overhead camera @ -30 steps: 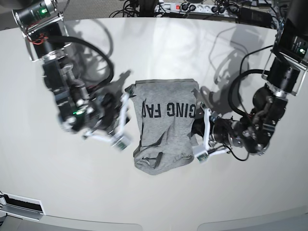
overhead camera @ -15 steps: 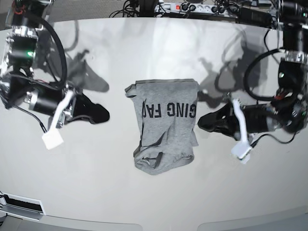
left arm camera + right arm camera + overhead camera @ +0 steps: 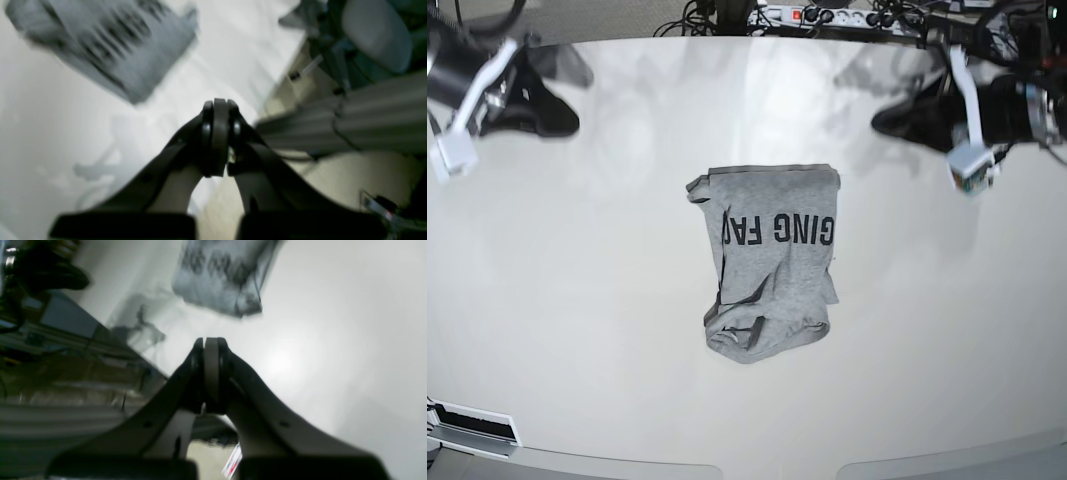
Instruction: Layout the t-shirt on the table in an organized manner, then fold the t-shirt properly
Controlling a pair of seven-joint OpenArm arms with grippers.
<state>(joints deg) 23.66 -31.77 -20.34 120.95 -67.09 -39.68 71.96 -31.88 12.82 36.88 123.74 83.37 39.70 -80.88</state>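
The heather-grey t-shirt (image 3: 772, 265) lies folded into a narrow upright bundle at the middle of the white table (image 3: 577, 300). Black lettering shows across it and its lower end is rumpled. It appears blurred in the left wrist view (image 3: 110, 40) and in the right wrist view (image 3: 223, 276). My left gripper (image 3: 882, 122) is shut and empty, raised at the far right, well away from the shirt; its closed tips show in the left wrist view (image 3: 218, 110). My right gripper (image 3: 570, 124) is shut and empty at the far left, with its closed tips in the right wrist view (image 3: 210, 346).
A power strip with cables (image 3: 827, 15) runs along the table's far edge. A grey chair (image 3: 377, 33) stands beyond the table's edge. A white device (image 3: 472, 428) sits at the near left corner.
Both arms have pulled away from the shirt's sides, up and outward to the far corners. The grippers have stayed closed. The shirt has not moved.
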